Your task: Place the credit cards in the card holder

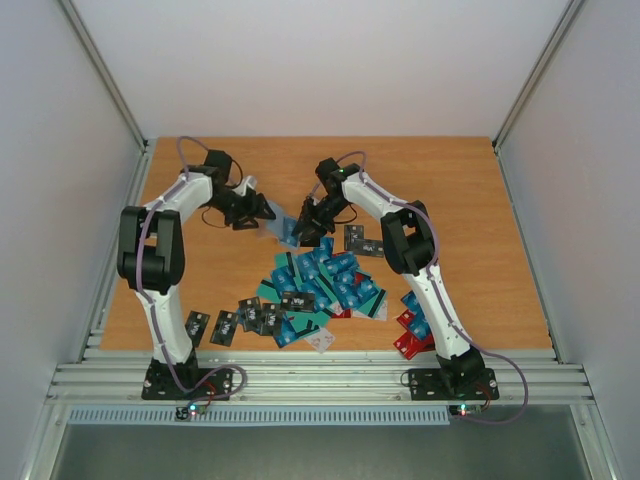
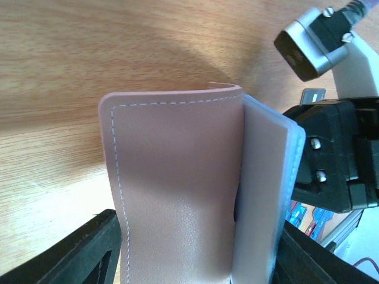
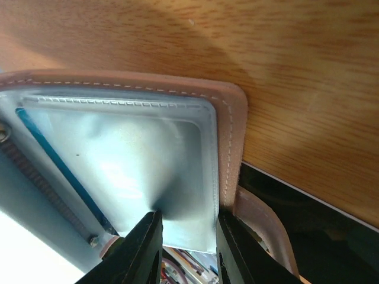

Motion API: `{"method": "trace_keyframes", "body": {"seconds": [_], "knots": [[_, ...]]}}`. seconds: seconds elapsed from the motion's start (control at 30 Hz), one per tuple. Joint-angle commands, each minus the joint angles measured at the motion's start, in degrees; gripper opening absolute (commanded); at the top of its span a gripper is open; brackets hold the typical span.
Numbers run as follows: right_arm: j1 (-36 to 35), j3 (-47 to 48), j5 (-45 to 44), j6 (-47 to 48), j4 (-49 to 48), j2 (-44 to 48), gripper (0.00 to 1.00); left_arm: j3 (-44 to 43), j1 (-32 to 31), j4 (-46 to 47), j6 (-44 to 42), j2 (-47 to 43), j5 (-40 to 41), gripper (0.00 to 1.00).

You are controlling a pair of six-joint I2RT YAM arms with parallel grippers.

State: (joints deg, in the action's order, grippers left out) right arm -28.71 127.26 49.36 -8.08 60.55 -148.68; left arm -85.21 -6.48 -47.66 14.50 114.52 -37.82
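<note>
L gripper (image 2: pixel 198 257), jaws wide, clamps holder (image 2: pixel 177 177) across its width, R gripper (image 3: pixel 186 242) is part open at its clear pocket (image 3: pixel 130 154) edge: hold L firm, pull R gently to gape pocket; cards (image 1: pixel 325 290) lie base-side of both.

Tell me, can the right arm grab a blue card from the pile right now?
Probably not yet. The right gripper is part open at the card holder, so it is busy. The credit cards lie uncovered nearby, so once it is done there, the way looks free.
</note>
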Motion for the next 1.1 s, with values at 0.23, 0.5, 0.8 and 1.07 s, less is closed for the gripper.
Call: {"method": "trace_keyframes", "body": {"seconds": [0.23, 0.5, 0.8, 1.07], "knots": [[-1.56, 1.85, -1.64, -0.67, 0.42, -3.67, 0.27, -4.34, -5.03, -6.38, -2.01, -0.72, 6.15, 0.63], [-1.87, 1.85, -1.84, -0.84, 0.17, -4.07, 0.26, -4.49, -5.69, -9.73, -5.17, -2.48, 15.94, 0.63], [-2.23, 2.74, -0.75, -2.76, -1.46, -5.42, 0.26, -7.6, -8.04, -11.71, -5.59, -1.96, 22.63, 0.63], [-2.26, 4.52, -0.5, -2.9, -0.79, -6.44, 0.26, -12.26, -12.08, -13.0, -4.31, 0.35, 20.91, 0.62]]}}
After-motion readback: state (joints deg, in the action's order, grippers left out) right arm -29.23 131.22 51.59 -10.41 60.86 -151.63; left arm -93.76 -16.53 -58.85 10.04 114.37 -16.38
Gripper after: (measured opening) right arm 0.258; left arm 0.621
